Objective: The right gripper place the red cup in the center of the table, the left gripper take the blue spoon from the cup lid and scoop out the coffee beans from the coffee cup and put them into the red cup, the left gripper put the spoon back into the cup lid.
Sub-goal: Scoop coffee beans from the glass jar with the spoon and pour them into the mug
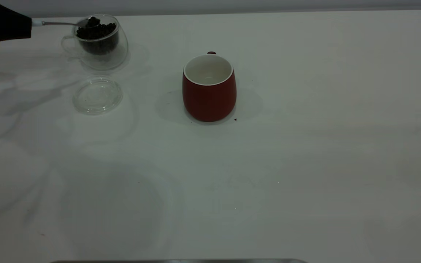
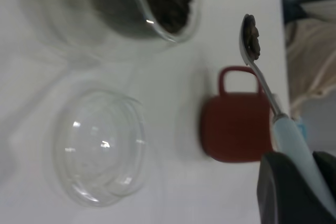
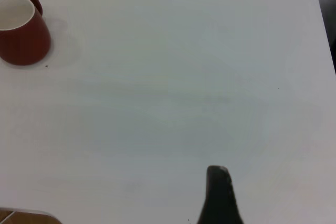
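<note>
Gripping blue spoon, left claw clamped on handle; bean-loaded bowl above coffee cup. Right claw empty, open or closed unclear.

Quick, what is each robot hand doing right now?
Left gripper: shut on the blue spoon, loaded with coffee beans.
Right gripper: empty; whether open or shut, moving or still, cannot be told.

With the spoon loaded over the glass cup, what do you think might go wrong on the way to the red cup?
1. The blue spoon carries a small heap of coffee beans in a shallow bowl; any tilt during travel could spill them on the table.
2. The left gripper holds only the handle's end, so the spoon could swivel in the jaws.
3. The cup lid lies near the path from the coffee cup to the red cup; a low pass might knock it.
</note>
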You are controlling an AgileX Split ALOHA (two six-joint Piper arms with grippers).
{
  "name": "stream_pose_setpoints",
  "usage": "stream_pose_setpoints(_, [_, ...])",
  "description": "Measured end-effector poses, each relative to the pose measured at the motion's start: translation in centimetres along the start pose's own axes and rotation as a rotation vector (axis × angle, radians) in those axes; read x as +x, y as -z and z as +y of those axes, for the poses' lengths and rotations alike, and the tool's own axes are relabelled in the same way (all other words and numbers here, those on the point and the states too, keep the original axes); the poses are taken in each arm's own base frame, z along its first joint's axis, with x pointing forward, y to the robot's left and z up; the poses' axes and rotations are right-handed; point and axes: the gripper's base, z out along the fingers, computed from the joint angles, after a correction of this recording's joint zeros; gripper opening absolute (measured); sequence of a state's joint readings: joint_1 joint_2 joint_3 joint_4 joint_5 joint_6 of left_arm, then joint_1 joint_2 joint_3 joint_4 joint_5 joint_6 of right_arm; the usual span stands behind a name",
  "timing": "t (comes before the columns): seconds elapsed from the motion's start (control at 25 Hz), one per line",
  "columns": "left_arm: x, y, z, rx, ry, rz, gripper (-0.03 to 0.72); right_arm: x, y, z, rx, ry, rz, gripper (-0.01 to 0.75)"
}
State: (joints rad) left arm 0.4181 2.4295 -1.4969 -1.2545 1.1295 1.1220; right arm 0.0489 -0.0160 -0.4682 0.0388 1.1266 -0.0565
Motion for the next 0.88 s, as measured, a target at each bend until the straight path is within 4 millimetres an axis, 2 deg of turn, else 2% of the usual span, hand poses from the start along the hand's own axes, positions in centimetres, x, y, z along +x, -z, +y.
stream_pose_setpoints(0.24, [0.1,-0.1,-0.2,0.014,-0.004,0.013,0.119,0.0,0.0,0.0,0.000,0.000,0.000,0.586])
stream_pose_setpoints(0.4, [0.1,-0.9,-0.6,0.019,-0.013,0.033,0.119,0.0,0.0,0.0,0.000,0.000,0.000,0.586])
stream_pose_setpoints(0.88, [0.9,-6.4,-3.5,0.059,-0.076,0.161,0.119,0.0,0.0,0.0,0.000,0.000,0.000,0.586])
